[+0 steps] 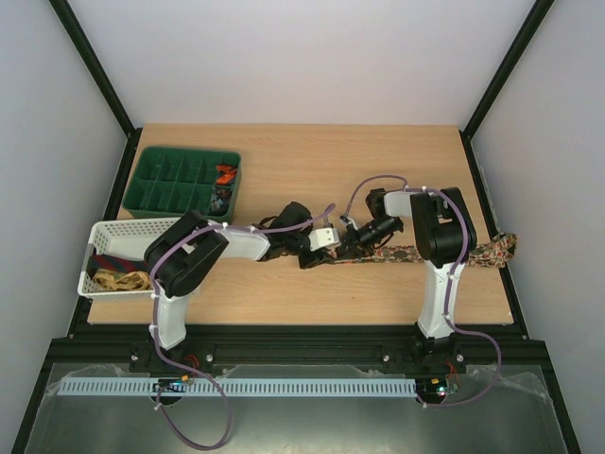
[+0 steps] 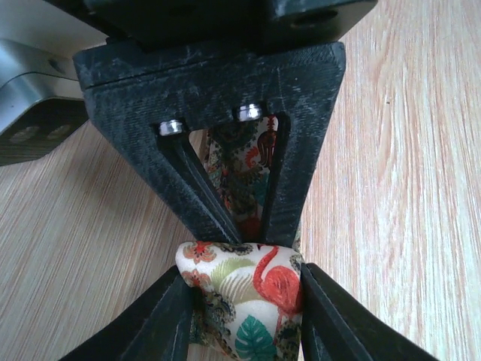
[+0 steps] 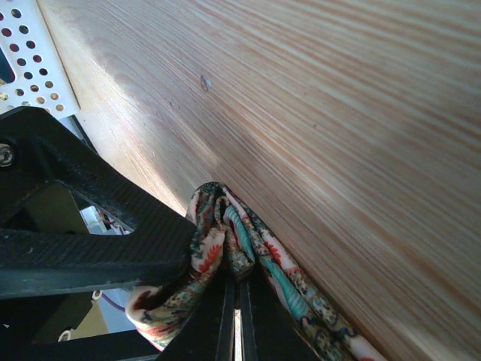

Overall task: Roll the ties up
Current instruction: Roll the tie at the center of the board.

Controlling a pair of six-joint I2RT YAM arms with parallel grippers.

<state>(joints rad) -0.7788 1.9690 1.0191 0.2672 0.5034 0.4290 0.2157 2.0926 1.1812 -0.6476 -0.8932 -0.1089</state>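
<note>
A dark floral tie (image 1: 425, 253) lies as a long strip across the right half of the table. Its near end is wound into a small roll (image 2: 248, 293) with a flamingo print. My left gripper (image 2: 248, 301) is shut on that roll, one finger on each side. My right gripper (image 3: 239, 297) comes in from the opposite side, its fingers pressed together inside the roll, with the fabric (image 3: 225, 226) wrapped around their tips. The two grippers meet near the table's middle, left gripper (image 1: 331, 242) and right gripper (image 1: 350, 240). A ribbed left finger (image 3: 98, 248) presses the roll's side.
A green divider tray (image 1: 151, 184) at the back left holds small coiled ties (image 1: 225, 175). A white perforated basket (image 1: 118, 232) at the left edge holds a gold-patterned tie (image 1: 118, 279). The floral tie's wide end (image 1: 501, 248) reaches the right table edge.
</note>
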